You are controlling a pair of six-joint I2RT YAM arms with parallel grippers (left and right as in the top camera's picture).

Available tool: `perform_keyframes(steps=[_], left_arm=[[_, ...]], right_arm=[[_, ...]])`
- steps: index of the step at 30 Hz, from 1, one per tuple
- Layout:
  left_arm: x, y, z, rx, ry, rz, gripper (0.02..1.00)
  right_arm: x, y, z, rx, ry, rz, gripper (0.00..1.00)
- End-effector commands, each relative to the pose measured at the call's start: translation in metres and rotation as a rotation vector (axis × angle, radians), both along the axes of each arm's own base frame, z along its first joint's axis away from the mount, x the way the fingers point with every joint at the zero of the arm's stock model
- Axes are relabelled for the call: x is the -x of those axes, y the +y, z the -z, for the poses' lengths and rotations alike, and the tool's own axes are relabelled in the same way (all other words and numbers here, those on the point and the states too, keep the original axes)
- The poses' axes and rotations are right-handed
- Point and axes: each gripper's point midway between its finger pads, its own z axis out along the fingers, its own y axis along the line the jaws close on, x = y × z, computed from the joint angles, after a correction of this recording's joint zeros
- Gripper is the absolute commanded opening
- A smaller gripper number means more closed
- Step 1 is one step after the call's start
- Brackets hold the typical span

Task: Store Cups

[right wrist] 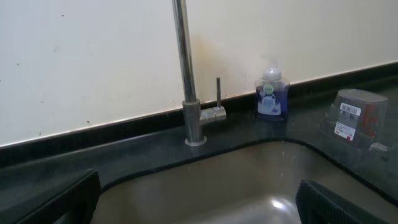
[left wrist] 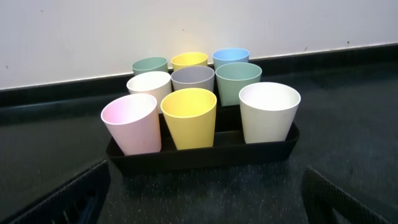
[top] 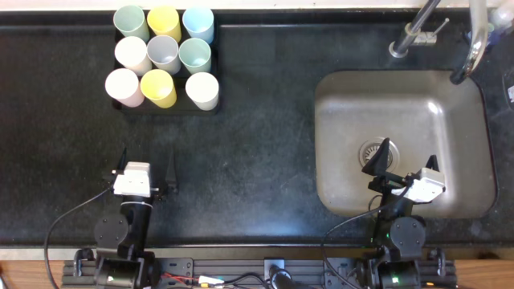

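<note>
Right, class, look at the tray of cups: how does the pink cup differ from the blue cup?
Colour: the pink cup is pale pink, the blue cup light blue. Place: the pink cup stands at the corner of the tray nearest the left arm, the blue cup at the opposite corner, by the wall. Both stand mouth up and share the same tapered shape.
</note>
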Motion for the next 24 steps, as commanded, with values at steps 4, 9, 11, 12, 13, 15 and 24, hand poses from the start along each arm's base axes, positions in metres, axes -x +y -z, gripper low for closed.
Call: perform_keyframes(steps=[4, 9, 11, 12, 13, 15, 24], left_arm=[[0.0, 0.0, -0.001, -0.02, -0.008, 0.006, 0.998], [0.0, 0.0, -0.001, -0.02, -0.008, 0.006, 0.998], [0.0, 0.0, -0.001, -0.02, -0.008, 0.006, 0.998], [0.0, 0.0, -0.001, -0.02, -0.008, 0.006, 0.998], [0.0, 0.0, -0.001, -0.02, -0.008, 0.006, 0.998], [0.0, 0.0, -0.001, -0.02, -0.008, 0.006, 0.998], [0.0, 0.0, -0.001, -0.02, -0.008, 0.006, 0.998]], right_arm=[[-0.007, 0.029, 0.004, -0.047, -0.01, -0.18, 0.996], [-0.008, 0.068, 0.011, -0.046, 0.025, -0.415, 0.996], [-0.007, 0.075, 0.01, -0.046, 0.022, -0.46, 0.996], [-0.007, 0.074, 0.01, -0.046, 0.022, -0.459, 0.998], [-0.007, 0.073, 0.01, -0.045, 0.022, -0.452, 0.998], [-0.007, 0.071, 0.01, -0.046, 0.022, -0.44, 0.998], [-0.007, 0.071, 0.01, -0.046, 0.022, -0.44, 0.998]])
